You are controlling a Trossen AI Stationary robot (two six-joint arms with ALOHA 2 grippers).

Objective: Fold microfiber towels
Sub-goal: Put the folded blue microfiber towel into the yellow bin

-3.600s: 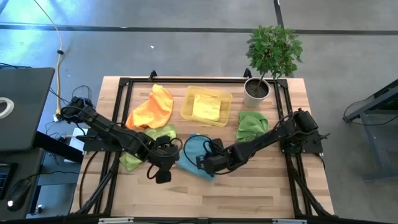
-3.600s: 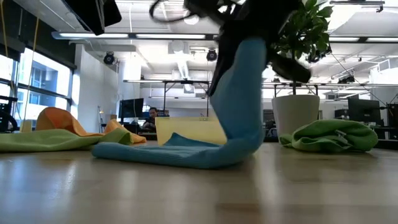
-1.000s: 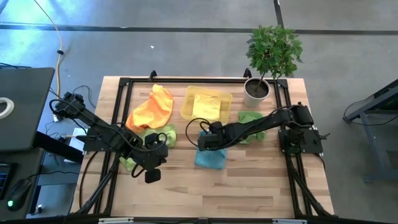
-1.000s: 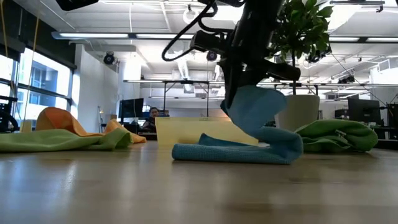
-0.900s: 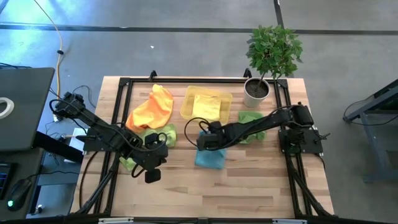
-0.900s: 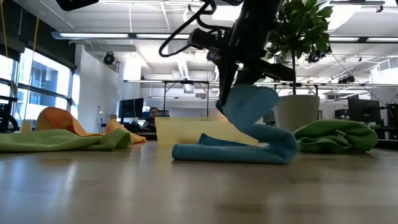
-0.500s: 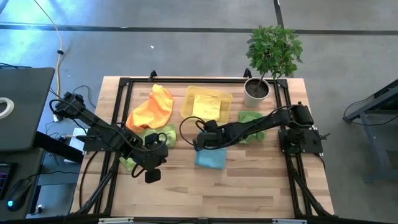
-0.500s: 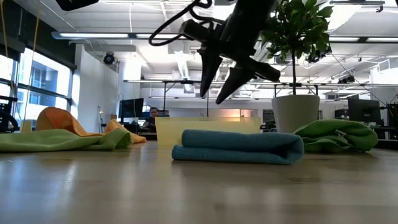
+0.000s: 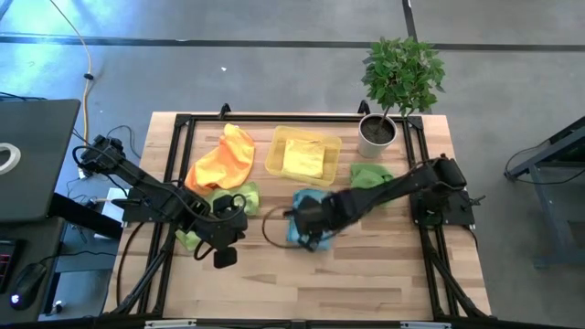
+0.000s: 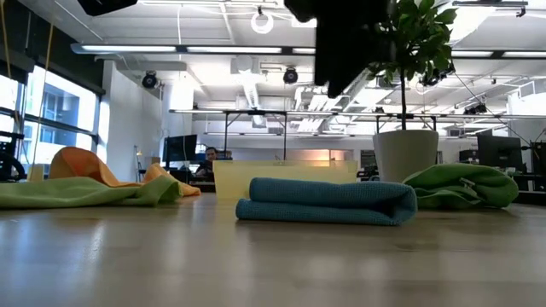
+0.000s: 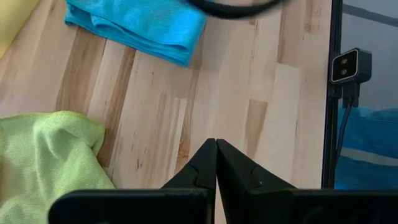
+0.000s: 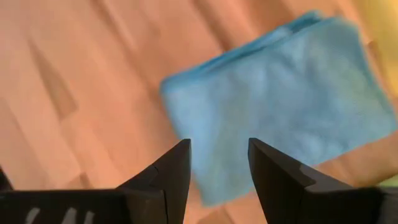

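Teal towel (image 10: 328, 201) folded on surface (image 10: 273, 264); right tool (image 12: 217, 163) released above; left tool (image 11: 216, 163) clenched, idle; next, probably regrasp for stowing.

A shallow yellow plastic tray (image 9: 276, 155) sits on the far middle of the light wooden slatted table (image 9: 384, 274), which is edged by a black metal frame (image 9: 181, 137). At the far right corner stands a leafy green potted plant (image 9: 402, 73) in a round white pot (image 9: 376, 135). In the low view the tray shows as a pale yellow wall (image 10: 290, 175) behind the table's middle, with the white pot (image 10: 406, 153) to its right. Left of the table, a black laptop (image 9: 27, 155) rests on a side surface, and a yellow cable (image 9: 87, 91) trails across the grey floor (image 9: 274, 73). Beyond the table lies an office hall with ceiling lights (image 10: 162, 49).
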